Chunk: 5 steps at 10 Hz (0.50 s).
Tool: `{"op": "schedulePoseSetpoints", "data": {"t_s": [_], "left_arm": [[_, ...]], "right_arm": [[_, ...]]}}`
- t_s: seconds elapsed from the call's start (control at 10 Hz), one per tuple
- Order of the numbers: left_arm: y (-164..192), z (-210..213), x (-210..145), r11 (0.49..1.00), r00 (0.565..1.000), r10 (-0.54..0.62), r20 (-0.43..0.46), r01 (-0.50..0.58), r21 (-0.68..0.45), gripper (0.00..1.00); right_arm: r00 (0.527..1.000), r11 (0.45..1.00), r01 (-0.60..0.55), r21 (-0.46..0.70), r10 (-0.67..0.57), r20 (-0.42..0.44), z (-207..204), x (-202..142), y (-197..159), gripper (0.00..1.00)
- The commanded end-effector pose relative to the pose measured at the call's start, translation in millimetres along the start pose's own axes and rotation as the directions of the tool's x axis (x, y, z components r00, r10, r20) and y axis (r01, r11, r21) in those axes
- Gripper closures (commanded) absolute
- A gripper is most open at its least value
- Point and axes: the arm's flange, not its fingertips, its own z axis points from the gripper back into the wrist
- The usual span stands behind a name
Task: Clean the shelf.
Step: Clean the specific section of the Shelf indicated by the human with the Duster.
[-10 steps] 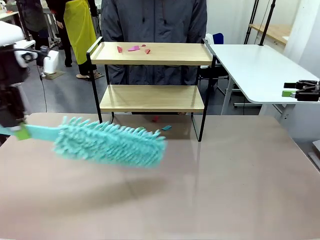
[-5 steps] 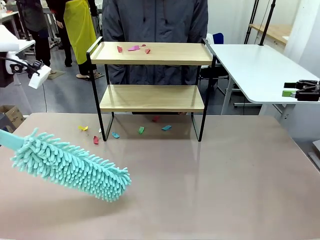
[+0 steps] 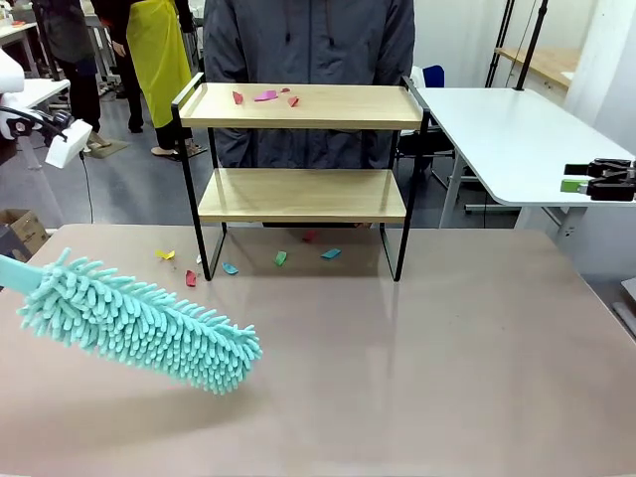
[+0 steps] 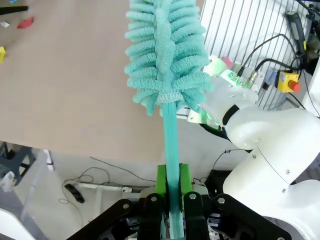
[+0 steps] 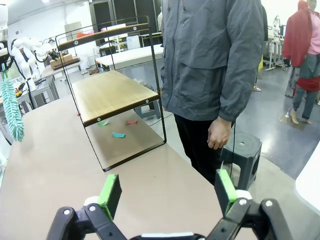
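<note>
Pinching the handle of a teal duster (image 3: 139, 323), the left gripper (image 4: 171, 176) holds it over the table (image 3: 447, 348); right gripper (image 5: 167, 189) spread wide; pink scraps (image 3: 265, 96) dot the shelf (image 3: 298, 194).

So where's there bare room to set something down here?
The table's right half, right of the duster and in front of the shelf, is bare; so is the lower board. Crowded: pink scraps on the top board's left end, coloured scraps under the shelf.

Shelf (image 3: 301, 195) upright, black frame; pink scraps (image 3: 266, 96) on top wooden board.
</note>
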Motion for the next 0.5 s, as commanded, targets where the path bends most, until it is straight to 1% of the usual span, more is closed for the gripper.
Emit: {"op": "schedulePoseSetpoints", "data": {"t_s": [0.0,0.4], "left_arm": [[-0.7,-2.2,-1.9,1.000,1.000,0.001,0.021,-0.001,-0.012,0.87],[-0.7,-2.2,-1.9,1.000,1.000,0.001,0.021,-0.001,-0.012,0.87]], "right_arm": [[1.000,1.000,-0.006,0.001,0.006,-0.002,-1.4,2.7,0.4,0.00],[1.000,1.000,-0.006,0.001,0.006,-0.002,-1.4,2.7,0.4,0.00]]}}
